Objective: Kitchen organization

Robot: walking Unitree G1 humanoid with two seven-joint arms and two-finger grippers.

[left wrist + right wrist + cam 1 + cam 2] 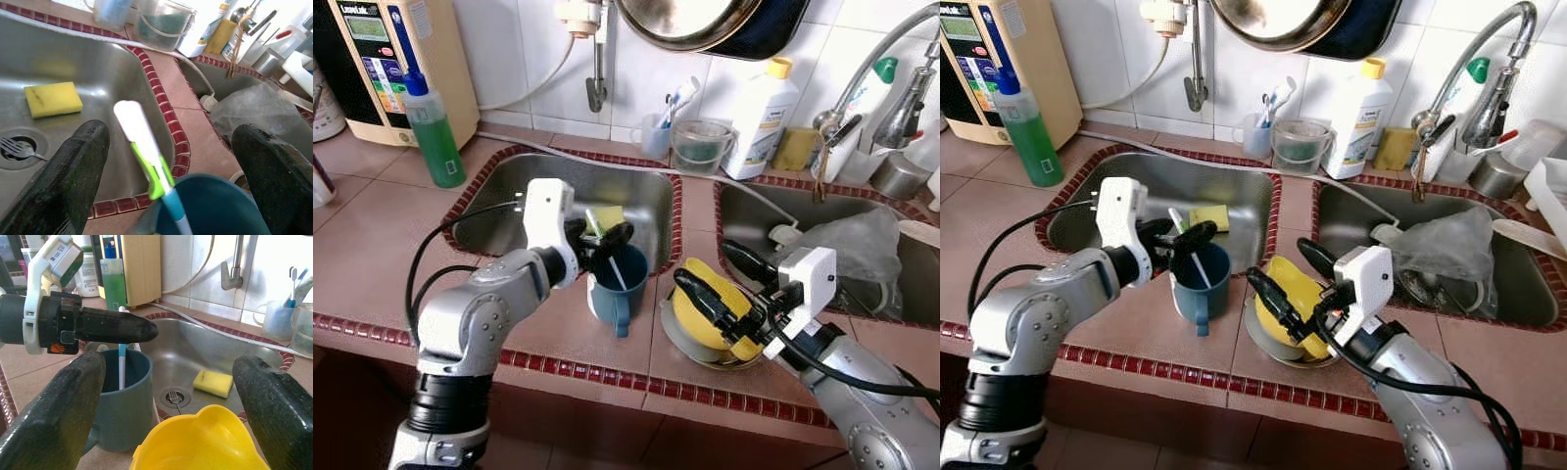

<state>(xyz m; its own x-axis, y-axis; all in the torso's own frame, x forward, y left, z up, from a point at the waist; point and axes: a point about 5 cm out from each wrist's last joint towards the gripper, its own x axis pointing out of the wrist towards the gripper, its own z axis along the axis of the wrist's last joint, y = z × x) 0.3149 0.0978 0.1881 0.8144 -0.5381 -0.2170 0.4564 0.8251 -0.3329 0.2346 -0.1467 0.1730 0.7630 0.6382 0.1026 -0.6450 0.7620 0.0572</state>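
Note:
A blue mug (615, 292) stands on the tiled counter at the front edge of the left sink (509, 211), with a white, green and blue toothbrush (145, 144) upright in it. My left gripper (605, 235) hovers just over the mug's rim and is open, one finger on each side of the toothbrush. A yellow bowl (691, 318) rests on a grey plate (679, 349) to the right of the mug. My right gripper (700, 262) is open, its fingers spread above and around the bowl without closing on it.
A yellow sponge (53, 99) and a fork (17, 147) lie in the left sink. The right sink holds a plastic bag (857, 245) under the faucet (871, 69). A green soap bottle (435, 132), white bottle (759, 117) and cups (658, 132) line the back wall.

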